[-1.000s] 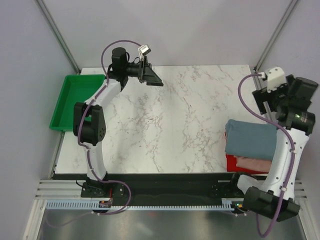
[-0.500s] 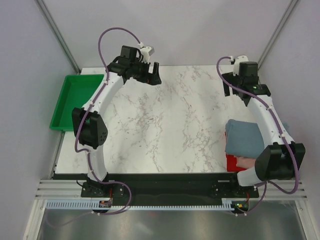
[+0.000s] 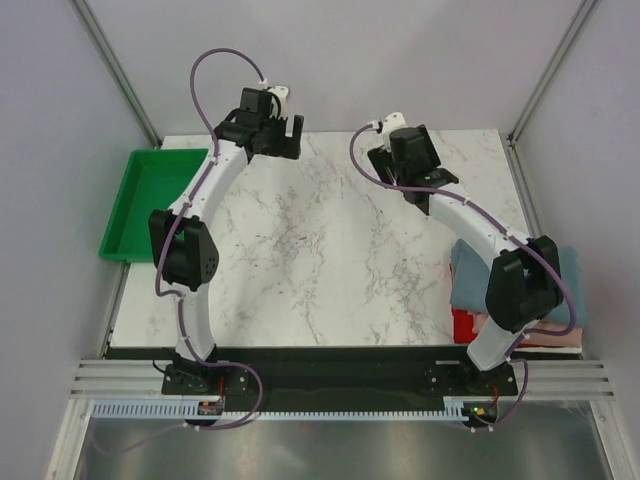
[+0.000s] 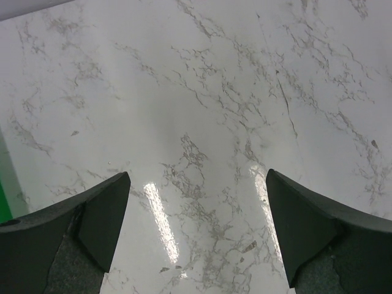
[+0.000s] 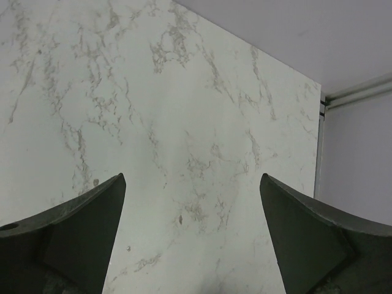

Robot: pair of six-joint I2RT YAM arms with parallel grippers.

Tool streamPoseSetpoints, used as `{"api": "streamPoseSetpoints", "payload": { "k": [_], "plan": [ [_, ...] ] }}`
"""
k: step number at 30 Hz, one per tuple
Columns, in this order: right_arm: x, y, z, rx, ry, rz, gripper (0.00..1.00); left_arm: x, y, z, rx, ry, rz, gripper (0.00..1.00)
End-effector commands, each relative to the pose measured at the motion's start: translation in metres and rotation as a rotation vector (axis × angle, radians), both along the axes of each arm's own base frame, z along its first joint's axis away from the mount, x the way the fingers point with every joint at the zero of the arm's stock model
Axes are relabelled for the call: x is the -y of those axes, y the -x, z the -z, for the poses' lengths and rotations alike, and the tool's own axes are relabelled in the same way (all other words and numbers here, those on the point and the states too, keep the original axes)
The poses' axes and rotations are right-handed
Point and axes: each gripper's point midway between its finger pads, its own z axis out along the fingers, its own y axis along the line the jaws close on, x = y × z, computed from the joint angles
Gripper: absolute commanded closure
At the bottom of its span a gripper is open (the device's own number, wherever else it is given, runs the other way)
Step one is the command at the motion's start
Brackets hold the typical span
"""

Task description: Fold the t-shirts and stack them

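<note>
The t-shirts lie folded in a stack at the table's near right. The slate blue-grey one is on top, a red one shows beneath it, and a strip of pink peeks out at the right; my right arm's elbow covers the stack's middle. My left gripper hovers over the far left of the marble, open and empty. My right gripper hangs above the far middle, well away from the stack, open with only bare marble between its fingers.
A green plastic tray sits on the table's left edge, and a sliver of it shows in the left wrist view. Grey walls and metal posts close in the back and sides. The table's far right edge appears in the right wrist view.
My right arm has swung from beside the stack at the right edge to the far middle of the table. The left gripper has drawn back a little to the left. Both stayed open.
</note>
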Motion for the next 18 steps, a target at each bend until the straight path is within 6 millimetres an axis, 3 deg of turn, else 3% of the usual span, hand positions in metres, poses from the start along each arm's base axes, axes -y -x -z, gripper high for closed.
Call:
{"api": "streamPoseSetpoints", "payload": {
  "k": [1, 2, 3, 4, 6, 7, 11, 15, 18],
  "plan": [
    [-0.015, 0.006, 0.016, -0.102, 0.079, -0.187, 0.02, 0.012, 0.001, 0.022, -0.051, 0.038, 0.004, 0.00],
    [-0.028, 0.024, 0.034, -0.224, 0.058, -0.298, 0.02, 0.010, 0.001, 0.027, -0.051, 0.011, -0.011, 0.00],
    [-0.031, 0.033, 0.040, -0.268, 0.045, -0.325, 0.02, 0.009, 0.000, 0.032, -0.055, -0.006, -0.015, 0.00],
    [-0.030, 0.050, 0.055, -0.350, 0.035, -0.332, 0.02, 0.008, -0.001, 0.034, -0.053, -0.021, -0.008, 0.00],
    [-0.031, 0.069, 0.066, -0.418, 0.014, -0.366, 0.02, -0.002, -0.008, 0.036, -0.032, -0.070, -0.049, 0.00],
    [-0.021, 0.082, 0.078, -0.465, 0.028, -0.332, 0.02, -0.007, -0.012, 0.036, -0.018, -0.097, -0.060, 0.00],
    [-0.002, 0.104, 0.096, -0.537, 0.066, -0.267, 0.02, -0.015, -0.019, 0.036, -0.009, -0.101, -0.084, 0.00],
    [-0.009, 0.140, 0.109, -0.703, 0.040, -0.387, 0.02, -0.021, -0.015, 0.044, -0.038, -0.082, -0.091, 0.00],
    [-0.011, 0.186, 0.115, -0.868, 0.019, -0.528, 0.02, -0.030, -0.009, 0.047, -0.054, -0.077, -0.102, 0.00]
  ]
}}
